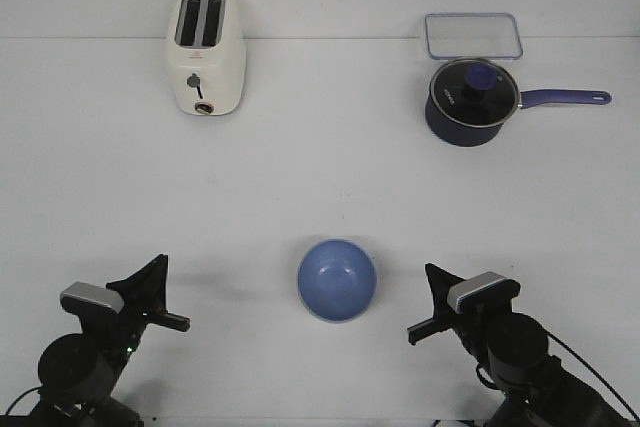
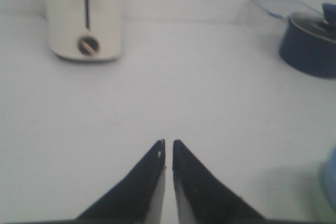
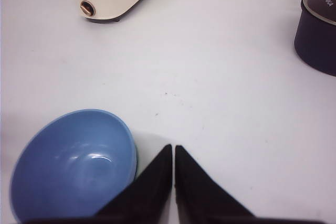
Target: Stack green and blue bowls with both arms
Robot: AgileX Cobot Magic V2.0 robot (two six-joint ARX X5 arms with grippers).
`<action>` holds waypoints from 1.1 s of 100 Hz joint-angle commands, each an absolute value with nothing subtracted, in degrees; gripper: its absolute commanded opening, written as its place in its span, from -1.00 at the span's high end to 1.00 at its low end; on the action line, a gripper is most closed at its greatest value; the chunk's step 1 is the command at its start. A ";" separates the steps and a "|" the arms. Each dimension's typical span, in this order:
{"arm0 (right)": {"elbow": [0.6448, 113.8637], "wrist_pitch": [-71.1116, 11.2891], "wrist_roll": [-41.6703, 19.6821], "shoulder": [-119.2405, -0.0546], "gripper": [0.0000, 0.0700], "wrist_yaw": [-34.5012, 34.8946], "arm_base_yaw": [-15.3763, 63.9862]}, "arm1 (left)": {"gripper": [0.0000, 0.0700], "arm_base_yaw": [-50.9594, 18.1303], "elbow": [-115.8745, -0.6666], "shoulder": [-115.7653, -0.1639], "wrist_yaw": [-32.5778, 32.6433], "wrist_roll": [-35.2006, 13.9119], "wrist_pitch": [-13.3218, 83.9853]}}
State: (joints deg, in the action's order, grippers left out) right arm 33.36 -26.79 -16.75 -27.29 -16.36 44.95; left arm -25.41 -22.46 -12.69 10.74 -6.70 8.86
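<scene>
Blue bowl, between both grippers, upright; green bowl unseen, perhaps nested beneath. Probably light, rigid, smooth: pinch its rim. Left gripper and right gripper closed, empty.

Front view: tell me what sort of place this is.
Probably a robot test bench staged as a kitchen: a plain white table holding only a cream toaster, a lidded navy saucepan, a clear lid and a blue bowl.

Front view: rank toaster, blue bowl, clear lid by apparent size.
1. Toaster, largest.
2. Blue bowl and clear lid look similar; the bowl sits nearer the camera, so I won't rank them.
</scene>
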 commanded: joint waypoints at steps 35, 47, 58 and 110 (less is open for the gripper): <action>33.74 -26.17 -17.06 -27.35 0.97 -16.53 45.41 | 0.96 -2.09 -1.21 -0.16 2.33 3.16 -2.98; 33.74 -26.15 -17.06 -27.35 0.97 -16.53 45.41 | 0.96 -1.89 -0.78 -0.16 2.33 2.04 -1.96; 33.74 -26.17 -17.06 -27.35 0.97 -16.56 45.41 | 0.96 -1.89 -0.78 -0.16 2.33 1.91 -2.02; 33.74 -26.17 -17.06 -27.35 0.97 -16.56 45.41 | 0.96 -1.89 -0.80 -0.16 2.33 1.91 -2.04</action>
State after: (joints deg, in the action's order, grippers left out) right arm 33.36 -26.76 -16.75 -27.29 -16.36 44.95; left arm -1.98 -1.96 -0.27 2.63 2.04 -1.23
